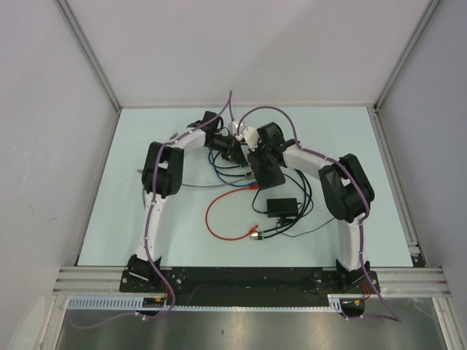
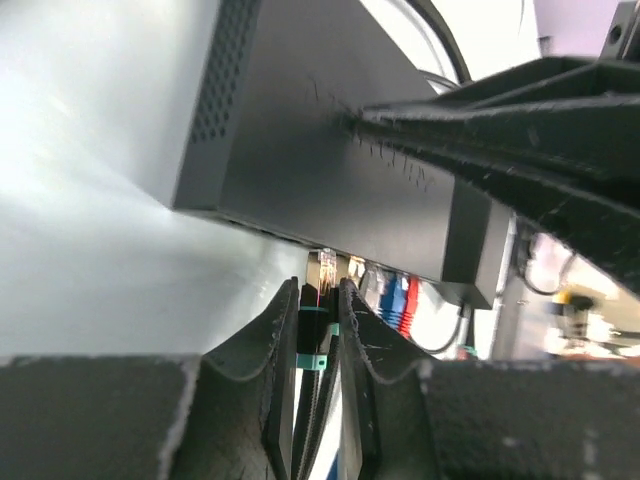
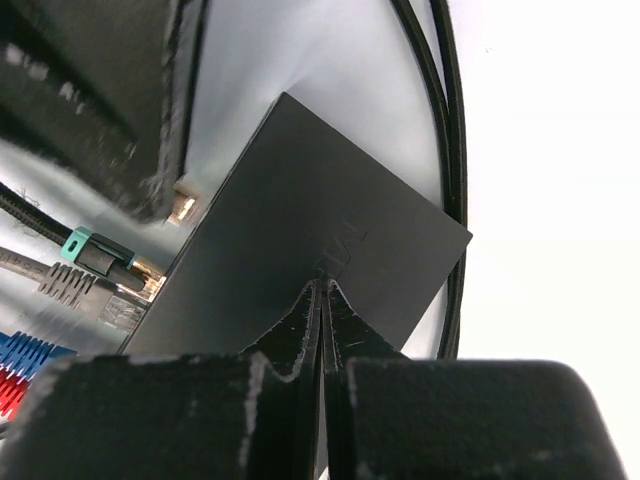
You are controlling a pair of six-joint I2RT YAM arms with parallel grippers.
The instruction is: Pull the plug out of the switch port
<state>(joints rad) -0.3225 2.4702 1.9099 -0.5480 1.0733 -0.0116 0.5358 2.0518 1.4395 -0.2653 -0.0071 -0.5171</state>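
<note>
The left end effector (image 2: 320,292) is clenched around the plug (image 2: 326,268). The plug's clear tip shows just beside the port edge of the switch (image 2: 320,170); whether it is fully out of its socket cannot be told. The right end effector (image 3: 322,290) is closed tight, its tips pressing on the switch's flat top. The switch sits in the upper middle of the bench (image 1: 343,146), well apart from every bench edge. Lower in the frame lie a red cable (image 1: 207,215) loop and a small black box (image 1: 282,206). Open bench surface spreads to the left and right of the arms.
</note>
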